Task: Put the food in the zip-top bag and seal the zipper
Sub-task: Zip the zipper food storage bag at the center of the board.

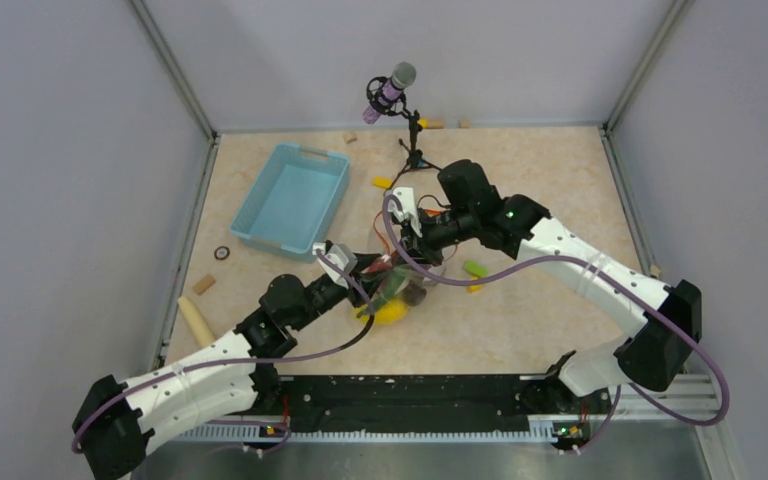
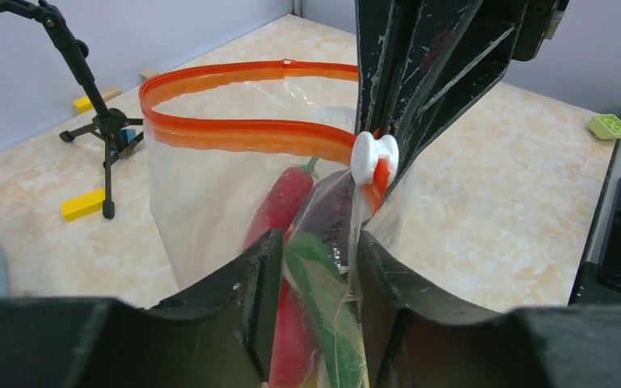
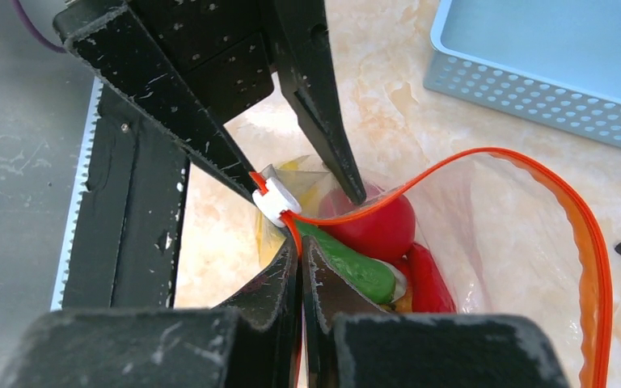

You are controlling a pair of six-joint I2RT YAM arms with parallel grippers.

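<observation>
The clear zip-top bag (image 2: 202,186) stands between both grippers at mid-table (image 1: 400,295). Its orange-red zipper (image 2: 242,133) gapes in an open loop, also seen in the right wrist view (image 3: 590,234). A white slider (image 2: 369,159) sits at the bag's near corner. Inside lie the food: a red tomato (image 3: 376,226), a green piece (image 3: 354,268), a red chili (image 2: 281,198), a dark brown piece (image 2: 331,214), and the yellow banana (image 1: 390,315). My left gripper (image 2: 315,250) is closing on the bag's body with food inside. My right gripper (image 3: 300,249) is shut on the zipper strip just beside the slider (image 3: 277,200).
A light-blue basket (image 1: 293,200) stands at the back left, also in the right wrist view (image 3: 550,73). A microphone stand (image 1: 410,130) is behind the bag. Small yellow (image 2: 82,204) and green (image 2: 610,125) blocks lie around. A wooden cylinder (image 1: 195,322) lies at the left.
</observation>
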